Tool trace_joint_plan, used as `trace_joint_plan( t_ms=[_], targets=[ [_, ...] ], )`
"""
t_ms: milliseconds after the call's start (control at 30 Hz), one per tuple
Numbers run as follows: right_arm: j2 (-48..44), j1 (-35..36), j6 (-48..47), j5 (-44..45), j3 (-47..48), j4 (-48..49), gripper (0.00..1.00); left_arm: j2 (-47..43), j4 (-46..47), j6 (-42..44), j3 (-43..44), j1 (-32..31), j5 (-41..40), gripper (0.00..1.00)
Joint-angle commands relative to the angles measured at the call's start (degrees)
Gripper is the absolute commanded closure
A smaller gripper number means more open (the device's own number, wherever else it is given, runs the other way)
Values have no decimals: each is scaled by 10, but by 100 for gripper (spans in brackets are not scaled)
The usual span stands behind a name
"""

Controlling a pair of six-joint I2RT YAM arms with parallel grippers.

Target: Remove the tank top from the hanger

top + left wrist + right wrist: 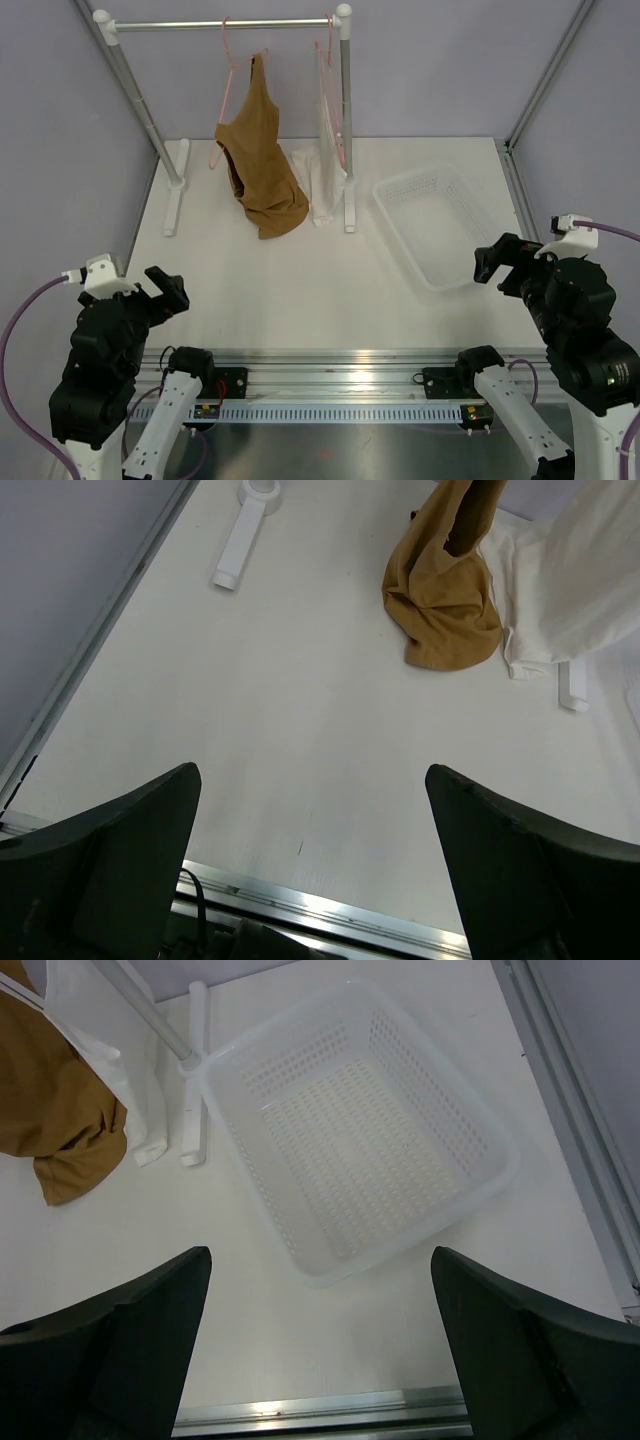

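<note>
White worktop (300, 290): rack feet (176, 190) at back, basket (398, 235) at right. Tank top (270, 205) hem bunched on it between the feet, white garment (318, 190) hem touching just beside.

Black-jointed white arms (95, 375), purple cables (18, 322), white wrist cameras (100, 272), broad matte-black fingers (100, 870)

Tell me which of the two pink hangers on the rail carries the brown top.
The left hanger: the tan tank top hangs from it, while the right hanger holds a sheer white garment.
</note>
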Motion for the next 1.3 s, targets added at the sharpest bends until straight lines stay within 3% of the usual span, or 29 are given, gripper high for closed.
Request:
trace_joint_plan(
  t_ms=[0,233,367,533,800,1267],
  targets=[
    [-17,4,-3,8,-3,25,1,16,24,-3,15,-3,-8,1],
    [-26,5,-4,-41,-18,41,1,37,42,-1,42,-2,14,1],
    [-29,4,16,-139,-42,66,1,92,65,-6,98,-2,54,1],
    [-24,4,40,-238,-67,97,1,202,90,-13,190,-2,130,1],
    [-21,4,42,-297,-84,110,0,421,105,22,408,-2,130,1],
    [-79,3,64,-398,-99,104,0,704,299,125,582,-1,166,1]
  ],
)
